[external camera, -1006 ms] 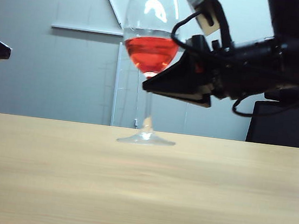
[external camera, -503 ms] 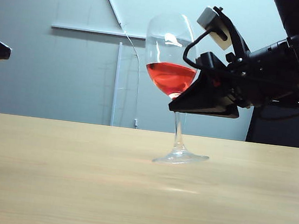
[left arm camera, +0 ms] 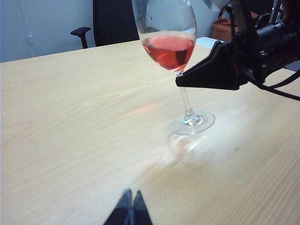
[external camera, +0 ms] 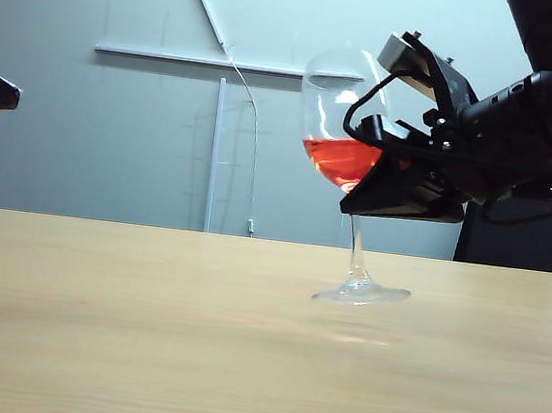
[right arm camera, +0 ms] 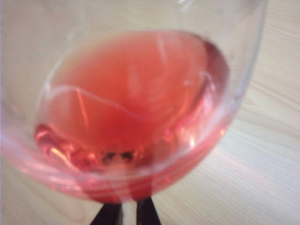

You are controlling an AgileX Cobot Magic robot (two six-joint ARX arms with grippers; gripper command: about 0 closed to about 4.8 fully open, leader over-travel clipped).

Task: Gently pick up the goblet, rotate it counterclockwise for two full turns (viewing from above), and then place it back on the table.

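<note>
Red liquid sits in the bowl of the goblet (external camera: 342,144), which the right gripper (external camera: 362,203) holds clamped at the top of the stem, directly under the bowl. Its fingers (right arm camera: 108,214) are nearly together, with only the thin stem between them. Below the fingers the stem runs down to the round foot, which hangs tilted and just clear of the table (external camera: 140,331); the whole glass leans, bowl tipped away from the wrist. Above the fingers the liquid rides higher on one side of the bowl, well short of the rim.

The left gripper (left arm camera: 131,209) is well apart from the glass, held well above the table, its fingers pressed together on nothing.

Risks from here, as I judge them: the grip is on smooth, slender glass, so the stem could slip or twist between the fingers during a turn. A tilted foot this near the wood could clip the table. A quick swing or deeper lean would slosh the liquid toward the rim.
</note>
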